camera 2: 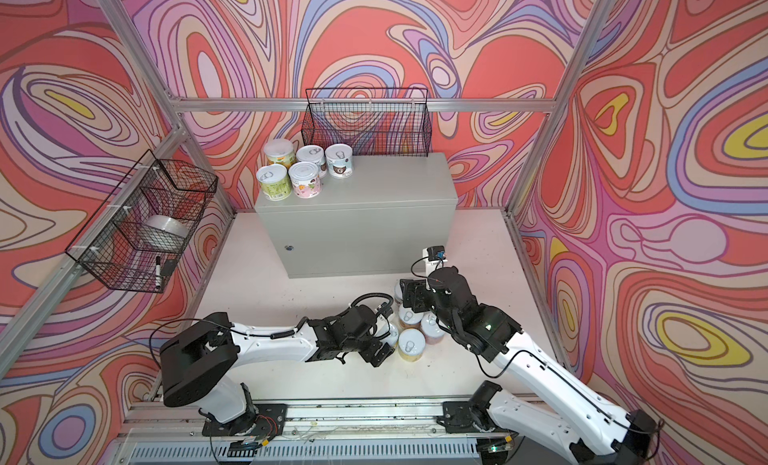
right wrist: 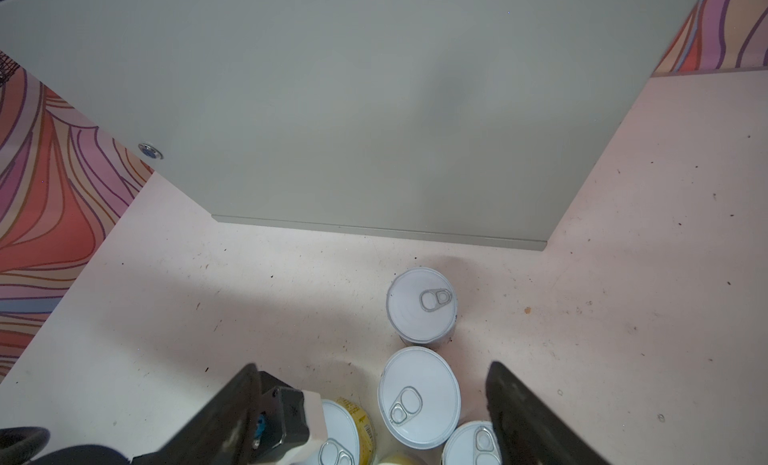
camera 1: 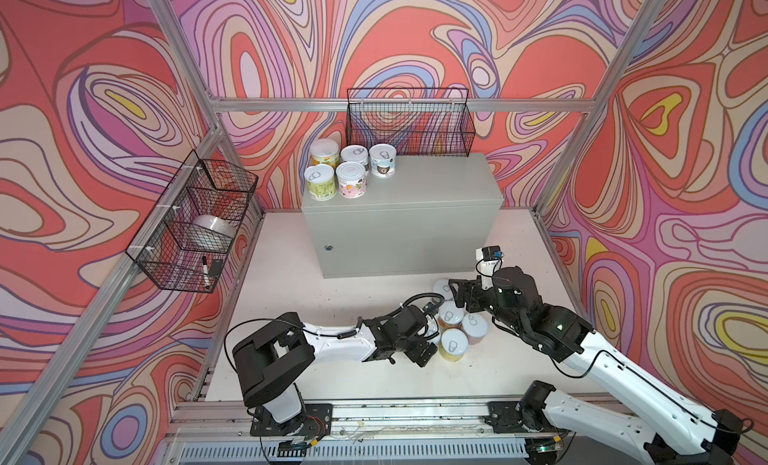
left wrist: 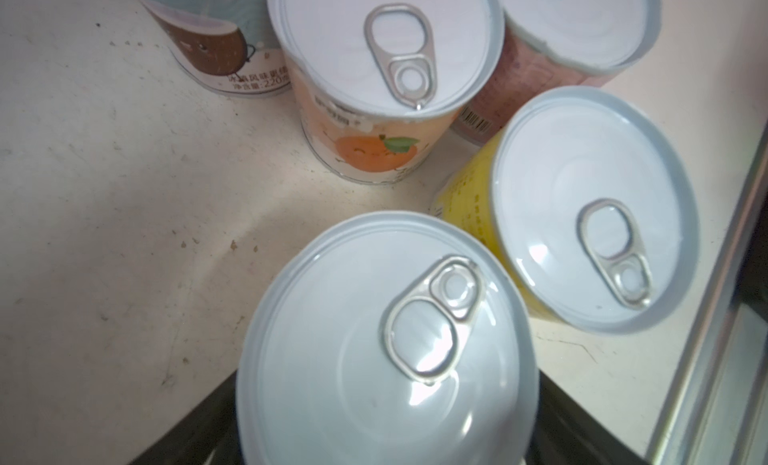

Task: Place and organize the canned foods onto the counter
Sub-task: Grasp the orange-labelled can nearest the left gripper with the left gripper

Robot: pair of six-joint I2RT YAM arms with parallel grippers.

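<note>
Looks like the pick of one more tin [left wrist: 386,350] from the cluster on the white surface [camera 1: 299,301], with five tins [camera 1: 352,178] already standing grouped at one end of the grey cabinet surface [camera 1: 440,180], well beyond and above both tools. Note the left tool [camera 1: 431,337] low over the white surface, straddling that silver-lidded tin, a dark finger [left wrist: 183,442] on each side of its wall; cannot tell whether pressing or merely flanking. Finish the squeeze on the wall below the lid rim, level and centred, never on the pull tab. Mind the yellow tin [left wrist: 594,218] just beside the tool and the orange-fruit tin [left wrist: 382,56] just ahead of it, both near enough to catch a finger: lift straight up first, clear of their lids, and only then swing toward the cabinet. Leave the right tool [right wrist: 372,366] as is, spread wide and holding nothing, hovering over the same cluster beyond the left tool, with a middle tin [right wrist: 419,396] below and between its fingers [right wrist: 523,404]; hold off lowering it until after the left lift, to avoid a clash of arms over so tight a group. Set down upright beside the five, on the bare stretch of the top, lid up, row kept neat.
</note>
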